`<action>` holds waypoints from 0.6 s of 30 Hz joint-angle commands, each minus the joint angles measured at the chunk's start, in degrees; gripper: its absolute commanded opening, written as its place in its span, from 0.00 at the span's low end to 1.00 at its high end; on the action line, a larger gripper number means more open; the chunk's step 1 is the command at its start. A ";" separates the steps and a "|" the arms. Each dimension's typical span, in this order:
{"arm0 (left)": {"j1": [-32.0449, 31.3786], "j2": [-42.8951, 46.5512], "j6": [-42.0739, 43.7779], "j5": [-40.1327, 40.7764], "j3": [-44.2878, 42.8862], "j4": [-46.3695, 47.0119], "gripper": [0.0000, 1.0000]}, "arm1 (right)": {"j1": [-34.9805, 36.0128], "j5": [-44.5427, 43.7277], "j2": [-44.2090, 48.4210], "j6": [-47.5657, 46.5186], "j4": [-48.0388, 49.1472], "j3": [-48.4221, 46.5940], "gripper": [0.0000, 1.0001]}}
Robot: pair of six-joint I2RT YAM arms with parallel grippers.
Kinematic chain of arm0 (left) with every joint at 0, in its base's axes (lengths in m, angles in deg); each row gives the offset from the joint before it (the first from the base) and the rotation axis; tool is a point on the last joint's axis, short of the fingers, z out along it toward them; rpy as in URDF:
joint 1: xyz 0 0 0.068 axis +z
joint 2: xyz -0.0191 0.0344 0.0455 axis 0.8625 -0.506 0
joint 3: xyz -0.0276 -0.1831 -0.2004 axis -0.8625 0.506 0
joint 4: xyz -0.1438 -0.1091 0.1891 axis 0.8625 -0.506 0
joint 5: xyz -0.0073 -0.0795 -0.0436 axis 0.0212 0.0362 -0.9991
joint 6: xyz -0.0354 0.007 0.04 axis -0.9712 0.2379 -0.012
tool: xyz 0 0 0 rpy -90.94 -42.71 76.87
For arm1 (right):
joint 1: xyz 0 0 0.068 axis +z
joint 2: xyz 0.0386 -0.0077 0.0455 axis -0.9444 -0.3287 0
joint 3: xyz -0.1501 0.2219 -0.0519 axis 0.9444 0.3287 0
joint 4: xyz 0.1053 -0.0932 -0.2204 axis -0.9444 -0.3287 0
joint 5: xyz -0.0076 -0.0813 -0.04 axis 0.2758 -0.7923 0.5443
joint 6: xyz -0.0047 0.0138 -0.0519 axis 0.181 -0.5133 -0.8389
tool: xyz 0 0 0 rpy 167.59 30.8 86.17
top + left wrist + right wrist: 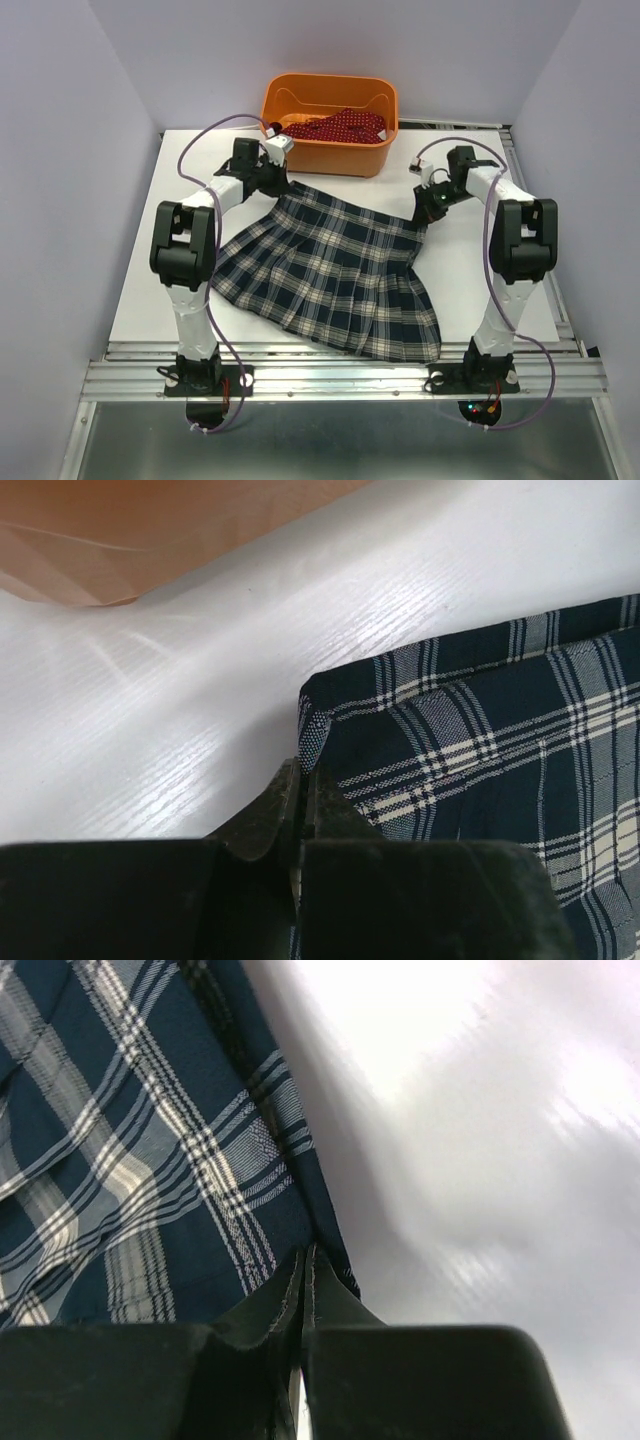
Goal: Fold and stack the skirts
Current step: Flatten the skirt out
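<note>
Tartan skirt (330, 270) waistband corners pinched: left hand (300, 785), right hand (305, 1265).

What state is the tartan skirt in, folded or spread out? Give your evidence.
Spread out: the tartan skirt lies flat, fanned across the table, left gripper and right gripper each pinching a waistband corner.

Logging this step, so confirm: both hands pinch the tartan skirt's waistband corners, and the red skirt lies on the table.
No: the red skirt lies in the tub, not on the table, per the top view. The rest holds.
</note>
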 commanded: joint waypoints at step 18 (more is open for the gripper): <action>2.87 18.54 -4.32 4.46 10.43 -1.99 0.57 | -1.83 -8.59 -3.82 14.85 12.14 7.52 0.01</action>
